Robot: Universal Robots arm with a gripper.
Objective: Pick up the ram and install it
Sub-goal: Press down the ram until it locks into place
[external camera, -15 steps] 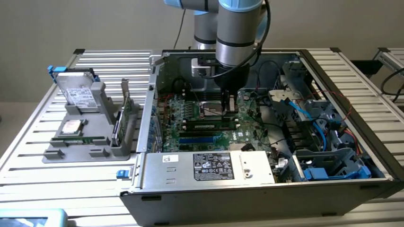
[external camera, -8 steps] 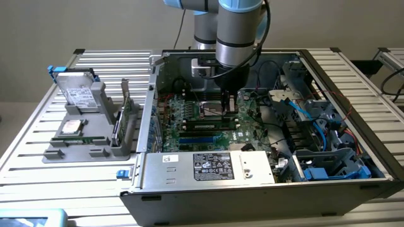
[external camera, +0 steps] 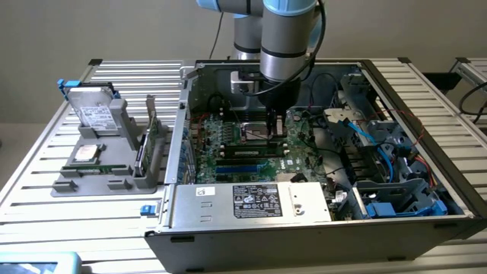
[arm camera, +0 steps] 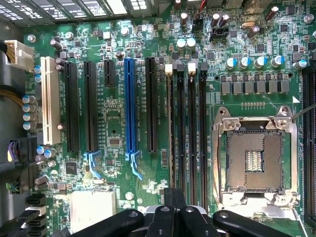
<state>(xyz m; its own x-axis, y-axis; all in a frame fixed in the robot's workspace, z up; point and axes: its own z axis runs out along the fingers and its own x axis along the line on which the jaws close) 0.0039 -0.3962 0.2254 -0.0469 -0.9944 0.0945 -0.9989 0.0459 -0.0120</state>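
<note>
Long, slim green ram (external camera: 247, 153) (on edge)

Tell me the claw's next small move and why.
Probably shift along the ram slots, staying low, to press the ram in: the claw is shut over the motherboard, and the ram seems to stand in its slot there.

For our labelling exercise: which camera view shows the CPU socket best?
The wrist view: the CPU socket lies open, seen straight on and whole. In the exterior view it sits at a slant, partly behind the hand.
</note>
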